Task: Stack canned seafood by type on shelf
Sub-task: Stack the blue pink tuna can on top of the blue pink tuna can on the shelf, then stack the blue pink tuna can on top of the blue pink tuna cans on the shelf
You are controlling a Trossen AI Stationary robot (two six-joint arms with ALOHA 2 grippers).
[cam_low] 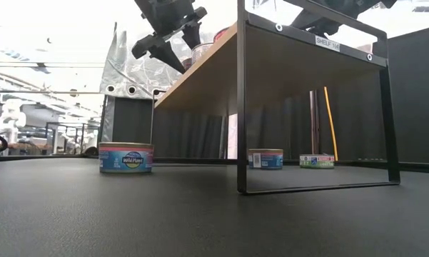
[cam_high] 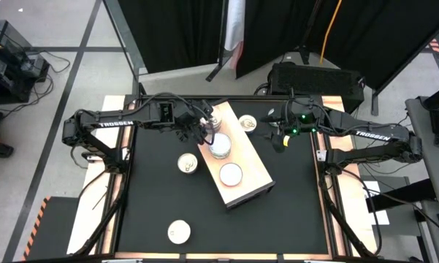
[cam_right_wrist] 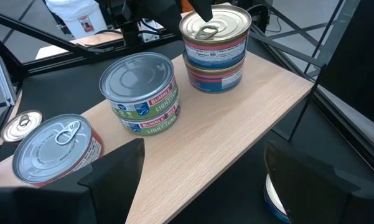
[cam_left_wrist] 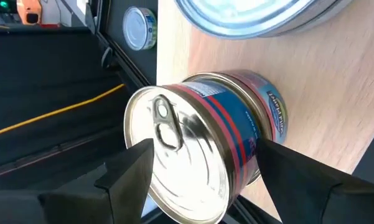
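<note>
A: Left claw [cam_high: 204,130] sits over the far end of the long pale-wood shelf board [cam_high: 257,169]. Its fingers straddle the top tin of a two-high stack, a round silver-lidded can with a red-and-blue side label [cam_left_wrist: 205,149]. The fingers stand close at either flank, but I cannot tell whether they press it or have let go.

B: Risk there?

A: I judge the top can could slide off its mate if the claw lifts away crooked or drags a finger along the label. The stack stands near the shelf's edge, so a nudge outward could send it down to the black table [cam_high: 153,197].

B: Just beyond that claw, toward the shelf's middle?

A: A second pair of stacked tins, green-and-blue labels [cam_right_wrist: 143,99], close by. A wide swing out could clip it. One single silver-topped can [cam_high: 231,174] lies further along the board.

B: And the right side?

A: Right claw [cam_high: 279,139] hangs off the shelf's side, fingers spread wide, holding nothing. Loose cans remain on the table: one beside the left claw's side of the shelf [cam_high: 188,163], one well toward the near edge [cam_high: 179,232].
</note>
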